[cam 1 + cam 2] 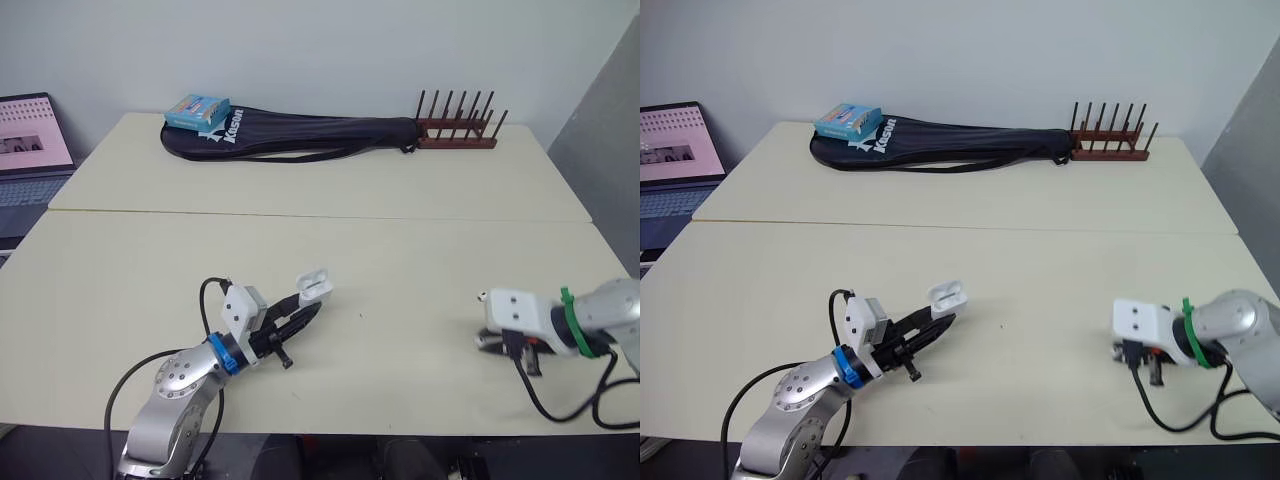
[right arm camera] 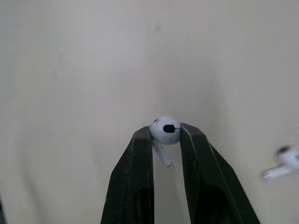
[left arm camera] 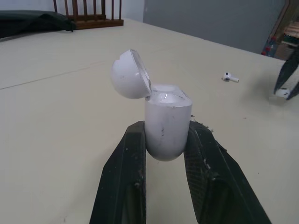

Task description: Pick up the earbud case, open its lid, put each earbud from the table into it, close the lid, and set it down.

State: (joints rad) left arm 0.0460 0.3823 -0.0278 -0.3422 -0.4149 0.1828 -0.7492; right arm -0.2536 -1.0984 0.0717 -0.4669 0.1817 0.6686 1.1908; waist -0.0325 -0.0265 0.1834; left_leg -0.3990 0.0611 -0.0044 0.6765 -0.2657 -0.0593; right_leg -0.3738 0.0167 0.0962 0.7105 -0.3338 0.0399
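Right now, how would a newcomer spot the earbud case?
On the near cream table, look left of centre to the left gripper. Clamped between its black fingers is the earbud case, a small white rounded box. Unlike the tiny loose earbud on the table, it has a hinged lid flipped open.

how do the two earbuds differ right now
The held earbud is pinched by its head in the right hand; the loose earbud lies on the table, touched by nothing. The held earbud's stem points back into the hand; the loose earbud lies on its side. Both are white, and both are outside the open case.
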